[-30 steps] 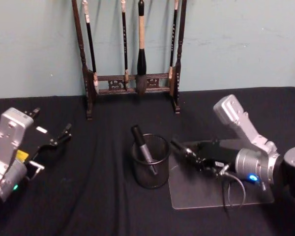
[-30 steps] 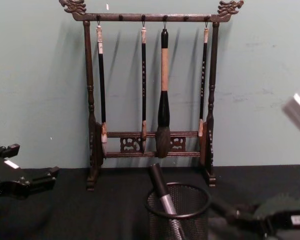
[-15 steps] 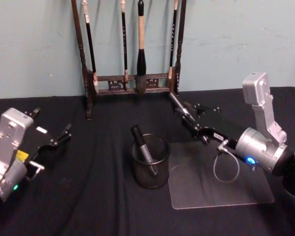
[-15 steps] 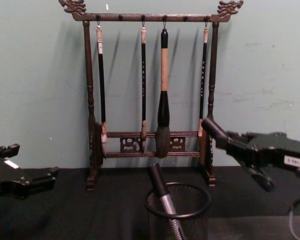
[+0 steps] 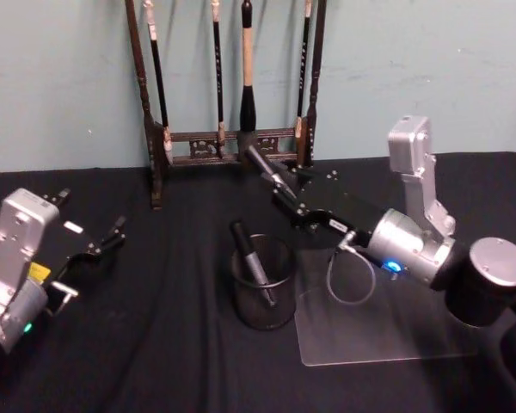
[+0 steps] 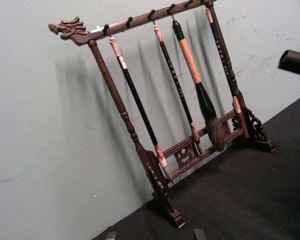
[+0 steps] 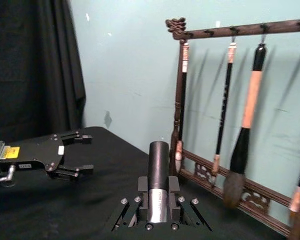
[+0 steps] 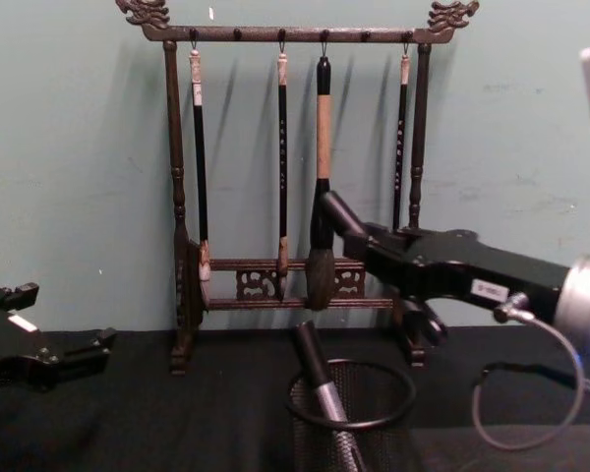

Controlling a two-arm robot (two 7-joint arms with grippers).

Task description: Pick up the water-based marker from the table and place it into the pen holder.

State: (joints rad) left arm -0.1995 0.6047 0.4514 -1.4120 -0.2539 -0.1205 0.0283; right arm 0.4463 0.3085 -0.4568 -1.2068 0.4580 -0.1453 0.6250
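Observation:
My right gripper point(image 5: 299, 205) is shut on a black and silver water-based marker point(image 5: 270, 171), held tilted in the air just behind and above the pen holder point(image 5: 279, 308). The chest view shows the marker point(image 8: 335, 211) sticking out past the gripper point(image 8: 374, 246) over the black mesh pen holder point(image 8: 378, 444). Another marker point(image 5: 252, 262) leans inside the holder. In the right wrist view the held marker point(image 7: 158, 186) sits clamped between the fingers. My left gripper point(image 5: 93, 243) rests open at the table's left side, far from the holder.
A tall dark wooden brush rack point(image 5: 232, 138) with hanging brushes stands at the back against the wall. A clear plastic sheet point(image 5: 387, 320) lies flat on the black cloth to the right of the holder.
My right gripper has risen from the clear sheet with the marker and swung left, from low beside the holder to above and behind it. The left arm has not moved.

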